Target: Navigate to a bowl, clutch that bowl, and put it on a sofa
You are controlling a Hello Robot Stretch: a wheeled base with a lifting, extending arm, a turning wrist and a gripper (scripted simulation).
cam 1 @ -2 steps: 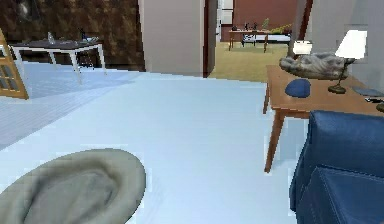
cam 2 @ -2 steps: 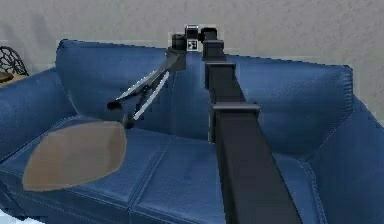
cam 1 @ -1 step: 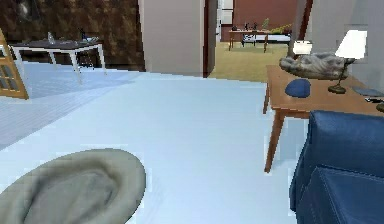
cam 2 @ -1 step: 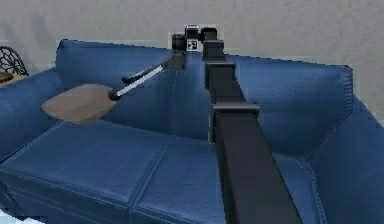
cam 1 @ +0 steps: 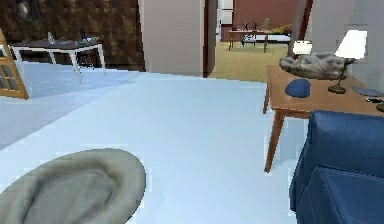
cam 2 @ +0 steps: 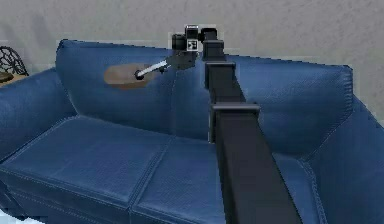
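While the forward view takes in a sofa [cam 1: 345, 165] beside a table [cam 1: 320, 102] with a lamp [cam 1: 351, 45], the arm side view finds the gripper [cam 2: 148, 71] holding a brown bowl [cam 2: 122, 75] clear above the seat cushions, before the backrest. Shallow, probably light, stiff and perhaps breakable, it is best taken by the rim.

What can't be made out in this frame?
Arm side view: whether the gripper holds the brown oval thing; the back of the sofa lies right behind it.
Arm side view: dark spoked thing, cut by the left edge.
Forward view: things on the far grey table, too small to name.
Forward view: blue lump on the wooden table, too small to name.
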